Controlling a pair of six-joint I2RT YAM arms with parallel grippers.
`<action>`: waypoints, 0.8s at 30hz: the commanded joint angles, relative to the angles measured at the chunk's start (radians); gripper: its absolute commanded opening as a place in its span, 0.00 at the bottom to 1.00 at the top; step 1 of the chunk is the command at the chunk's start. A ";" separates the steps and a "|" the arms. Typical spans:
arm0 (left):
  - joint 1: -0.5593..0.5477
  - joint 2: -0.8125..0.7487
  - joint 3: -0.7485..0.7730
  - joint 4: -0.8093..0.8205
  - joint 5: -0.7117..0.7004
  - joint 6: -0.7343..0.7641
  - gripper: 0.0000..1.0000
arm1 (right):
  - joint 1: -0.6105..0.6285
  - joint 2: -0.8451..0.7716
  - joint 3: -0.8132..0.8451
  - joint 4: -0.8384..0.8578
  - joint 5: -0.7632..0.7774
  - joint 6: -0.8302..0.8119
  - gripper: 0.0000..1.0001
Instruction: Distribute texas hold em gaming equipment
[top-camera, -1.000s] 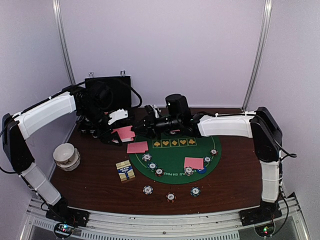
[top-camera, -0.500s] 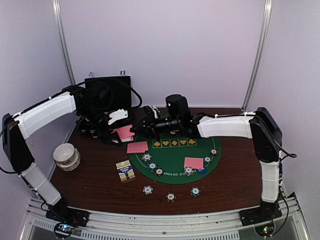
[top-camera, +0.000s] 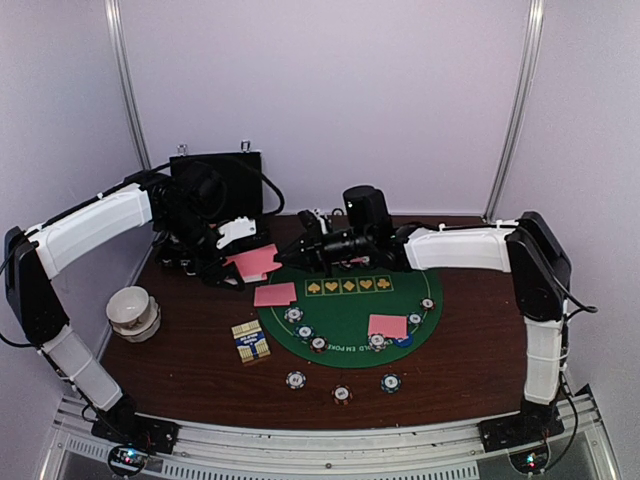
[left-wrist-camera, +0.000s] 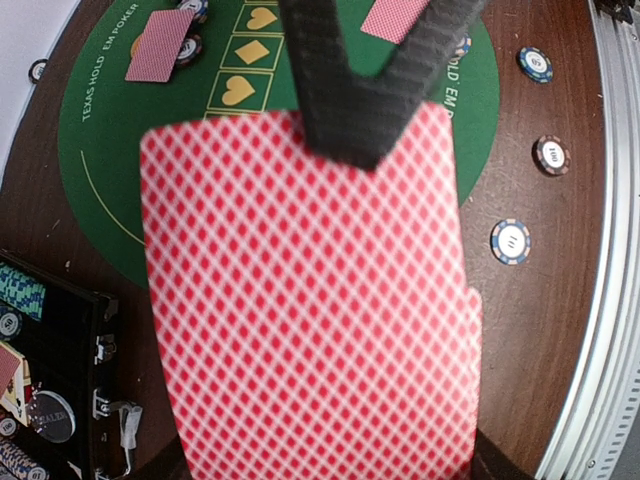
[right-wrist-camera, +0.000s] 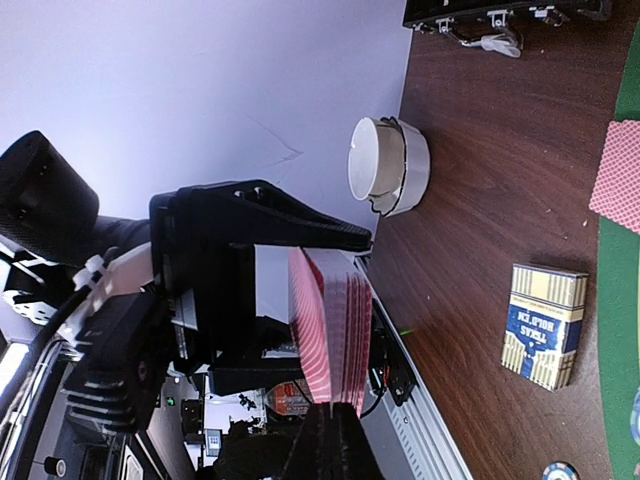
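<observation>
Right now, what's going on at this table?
The left pincer holds a stack of pink-backed cards above the table's far left, in front of the black chip case. The right pincer reaches in at the stack's edge, gripping a card to draw it. Face-down dealt cards lie at three spots on the green mat. Chips ring the mat, and three more sit on bare wood near the front.
</observation>
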 joint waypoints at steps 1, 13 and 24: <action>0.005 -0.013 0.022 -0.003 -0.006 0.014 0.00 | -0.074 -0.096 -0.030 -0.008 0.000 -0.029 0.00; 0.005 -0.016 0.022 -0.002 -0.012 0.016 0.00 | -0.277 -0.097 -0.050 -0.055 -0.026 -0.078 0.00; 0.005 -0.021 0.017 -0.007 -0.010 0.016 0.00 | -0.365 0.118 0.228 -0.525 0.115 -0.415 0.00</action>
